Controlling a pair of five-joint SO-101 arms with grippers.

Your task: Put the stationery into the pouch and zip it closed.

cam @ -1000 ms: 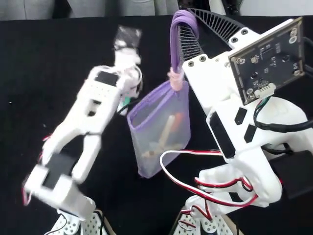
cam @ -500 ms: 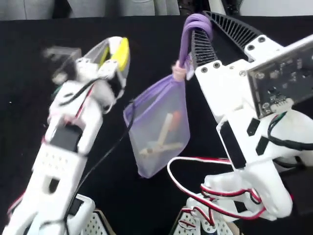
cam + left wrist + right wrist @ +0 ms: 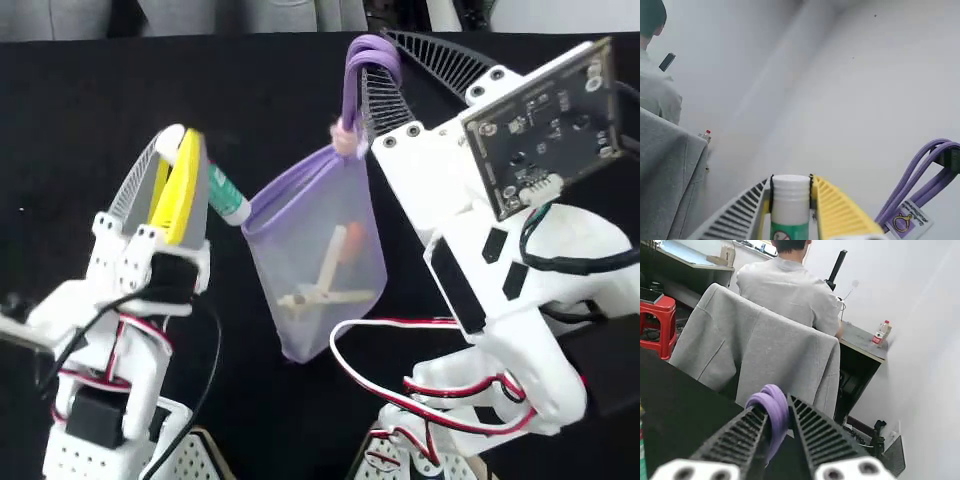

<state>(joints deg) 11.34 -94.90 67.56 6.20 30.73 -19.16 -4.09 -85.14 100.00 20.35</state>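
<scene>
A translucent purple pouch (image 3: 315, 265) hangs above the black table by its purple strap (image 3: 352, 85). My right gripper (image 3: 375, 55) is shut on that strap (image 3: 771, 412), seen between its ribbed fingers in the right wrist view. Inside the pouch lie wooden sticks (image 3: 325, 285) and an orange item (image 3: 352, 240). My left gripper (image 3: 178, 140), with one yellow finger, is shut on a green glue stick with a white cap (image 3: 790, 205). The stick (image 3: 225, 195) points at the pouch's open upper edge, just left of it. The strap and its tag (image 3: 910, 220) show beside my left gripper (image 3: 790, 182).
The black table (image 3: 80, 120) spreads around both arms. Red and white cables (image 3: 400, 375) loop at the right arm's base, close under the pouch. A bare circuit board (image 3: 545, 110) sits on the right arm. A chair with a grey jacket (image 3: 765, 350) stands beyond the table.
The left arm has risen and now holds the glue stick up beside the pouch's mouth. The pouch has swung slightly on its strap.
</scene>
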